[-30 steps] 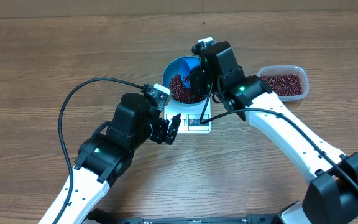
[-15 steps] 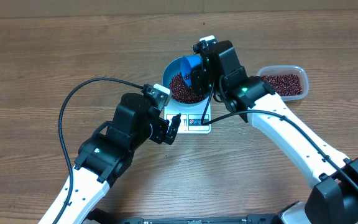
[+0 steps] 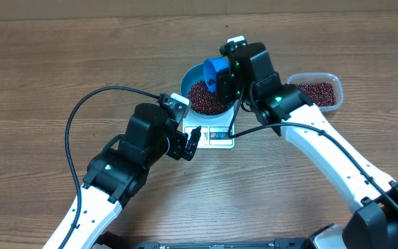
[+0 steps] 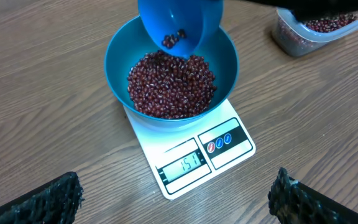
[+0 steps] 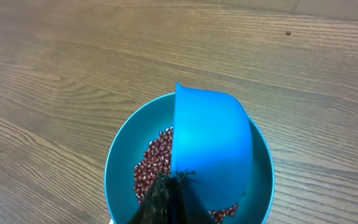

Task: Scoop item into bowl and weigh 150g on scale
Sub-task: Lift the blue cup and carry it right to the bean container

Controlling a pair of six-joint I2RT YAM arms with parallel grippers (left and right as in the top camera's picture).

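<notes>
The beans (image 4: pixel 171 84) lie in a loose dark red heap covering the bottom of the blue bowl (image 4: pixel 118 46). The bowl sits on the white scale (image 4: pixel 229 121), and the scale's display strip pokes out at the bowl's 6 o'clock in the overhead view. The display (image 4: pixel 182 165) reads 151, with the round buttons (image 4: pixel 219 142) just beside it.

A small blue scoop (image 4: pixel 179 18) hangs over the bowl's 12 o'clock rim. It is tipped mouth-down, with a few beans clinging at its lip above the heap. The right gripper (image 5: pixel 166 198) is clamped tight on the scoop from behind. In the right wrist view its dark fingers (image 5: pixel 157 200) meet against the scoop's back, above the bowl.

The left gripper (image 3: pixel 188 143) sits at the bowl's 7 o'clock, near the scale's corner. Its jaws are spread fully apart and hold nothing. In the left wrist view one finger (image 4: pixel 45 200) shows in each lower corner, with the scale between them.

At the bowl's 3 o'clock, well apart from it, a clear plastic tub (image 3: pixel 314 75) holds more beans. Everything rests on a brown wooden table (image 3: pixel 47 62). A black cable (image 3: pixel 74 117) loops over the table at 9 o'clock of the left arm.
</notes>
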